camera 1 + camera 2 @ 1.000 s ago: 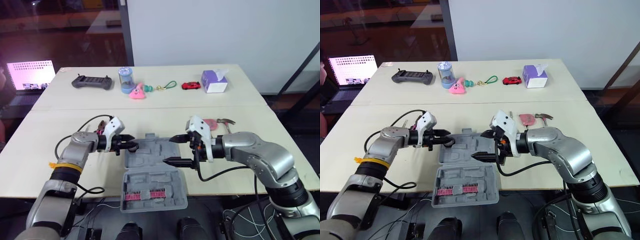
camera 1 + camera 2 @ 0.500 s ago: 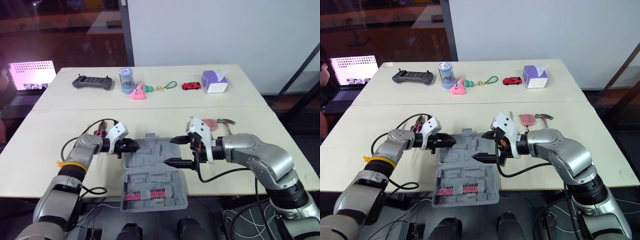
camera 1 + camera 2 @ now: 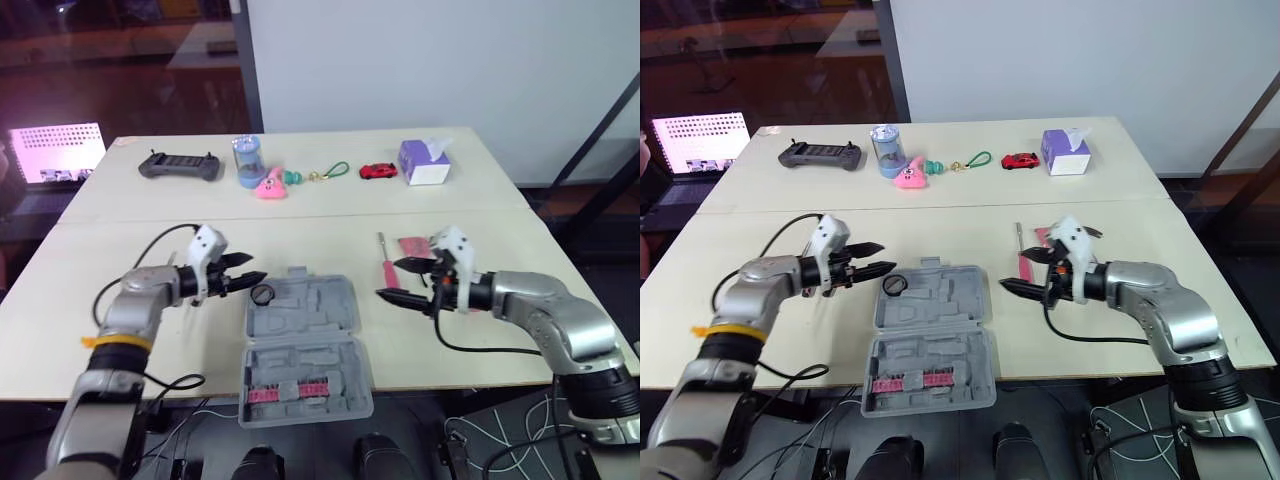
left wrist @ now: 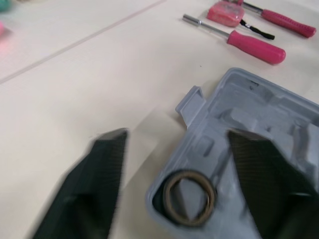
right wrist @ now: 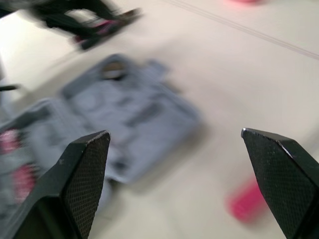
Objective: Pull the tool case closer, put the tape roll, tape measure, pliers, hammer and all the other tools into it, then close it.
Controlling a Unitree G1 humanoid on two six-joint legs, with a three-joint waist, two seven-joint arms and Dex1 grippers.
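Note:
The grey tool case (image 3: 305, 340) lies open near the table's front edge. A dark tape roll (image 3: 262, 294) rests in its rear left corner, and the left wrist view shows that tape roll (image 4: 189, 197) lying free. Just left of it, my left gripper (image 3: 250, 272) is open and holds nothing. My right gripper (image 3: 396, 280) is open to the right of the case, beside a pink-handled screwdriver (image 3: 385, 265). A pink tape measure (image 4: 227, 12) and the pink hammer handle (image 4: 286, 22) lie just beyond it.
Along the far side of the table sit a game controller (image 3: 180, 166), a blue cup (image 3: 247, 160), a pink toy (image 3: 270, 185), a green keychain (image 3: 335, 172), a red toy car (image 3: 378, 171) and a tissue box (image 3: 425, 162). A laptop (image 3: 55, 155) glows at the far left.
My left gripper has opened, left the tape roll in the case and drawn back to the left. My right arm has swung right, off the case, to the screwdriver.

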